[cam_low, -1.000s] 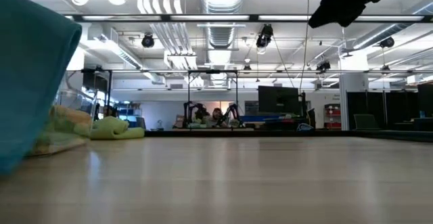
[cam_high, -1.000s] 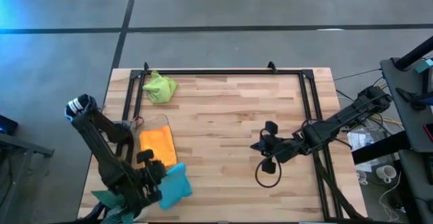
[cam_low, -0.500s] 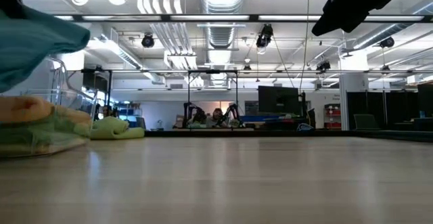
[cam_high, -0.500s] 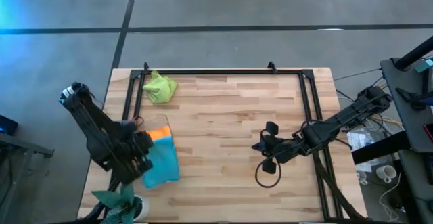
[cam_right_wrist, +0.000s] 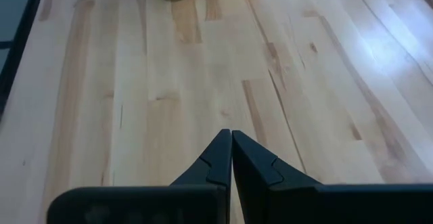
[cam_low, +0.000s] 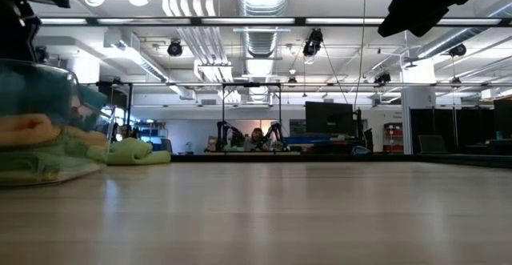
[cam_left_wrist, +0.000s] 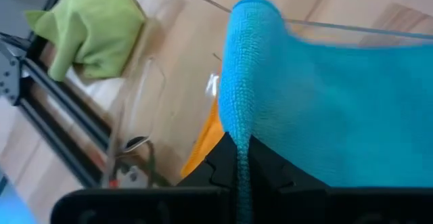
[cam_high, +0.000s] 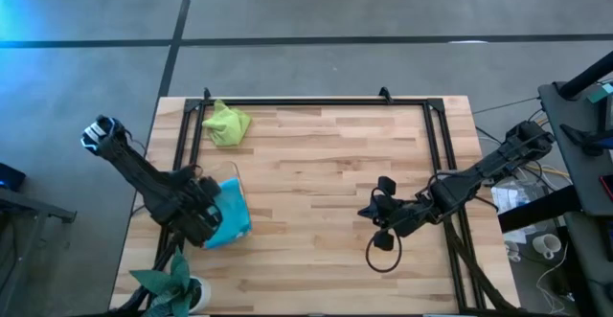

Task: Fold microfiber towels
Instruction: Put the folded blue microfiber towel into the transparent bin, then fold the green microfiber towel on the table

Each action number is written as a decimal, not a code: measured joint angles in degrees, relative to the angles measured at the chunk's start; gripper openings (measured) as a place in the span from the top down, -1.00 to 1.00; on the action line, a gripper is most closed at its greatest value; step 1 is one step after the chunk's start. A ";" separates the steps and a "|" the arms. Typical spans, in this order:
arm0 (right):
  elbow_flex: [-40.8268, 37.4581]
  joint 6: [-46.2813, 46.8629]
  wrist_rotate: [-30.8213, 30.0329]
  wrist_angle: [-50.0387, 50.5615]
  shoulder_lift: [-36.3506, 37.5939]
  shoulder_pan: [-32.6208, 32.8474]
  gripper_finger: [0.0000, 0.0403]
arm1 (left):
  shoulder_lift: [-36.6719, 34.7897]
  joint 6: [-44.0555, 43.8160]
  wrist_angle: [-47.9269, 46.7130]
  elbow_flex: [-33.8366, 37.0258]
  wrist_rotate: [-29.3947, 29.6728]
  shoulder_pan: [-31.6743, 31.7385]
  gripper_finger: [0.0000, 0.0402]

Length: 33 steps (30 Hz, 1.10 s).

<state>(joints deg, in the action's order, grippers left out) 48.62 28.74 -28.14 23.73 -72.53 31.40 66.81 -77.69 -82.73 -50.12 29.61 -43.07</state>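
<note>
Microfiber towels are the job, and the light blue towel [cam_high: 230, 214] is the one in hand: the left claw [cam_left_wrist: 242, 158] is pinching its folded edge over a clear bin [cam_left_wrist: 145, 82] at the left side of the table [cam_high: 326, 192]. An orange towel [cam_left_wrist: 206, 137] shows inside the bin, under the blue one. My judgement is that the step is stacking the folded blue towel on the pile in the bin. To do it well, the claw should lower until the cloth rests flat on the orange one, keep the fold square with the bin walls, and let go only once the weight is off, so the fold does not spring open or drape over the rim.

From the left wrist view, the blue towel hangs right at the fingertips and spreads away beyond them. The lime green towel [cam_high: 226, 124] lies crumpled near the table's far left corner, well apart from the bin and not yet folded.

The right claw [cam_right_wrist: 231, 158] hovers over bare table on the right, pressed together on nothing.
</note>
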 joint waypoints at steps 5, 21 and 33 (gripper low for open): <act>0.00 0.23 -0.27 0.00 0.00 -0.02 0.96 | 0.09 1.70 7.02 4.67 0.10 0.86 0.99; 0.00 1.31 -0.44 -0.04 0.00 0.09 0.96 | 0.13 3.19 6.06 8.47 0.70 3.44 0.43; -0.02 1.26 -0.44 -0.42 -1.88 0.20 0.96 | -0.20 2.95 14.37 1.90 0.87 10.34 0.12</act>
<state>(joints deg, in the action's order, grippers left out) 48.60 30.00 -28.58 23.31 -74.41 31.59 66.61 -74.74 -68.36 -48.23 30.47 -32.72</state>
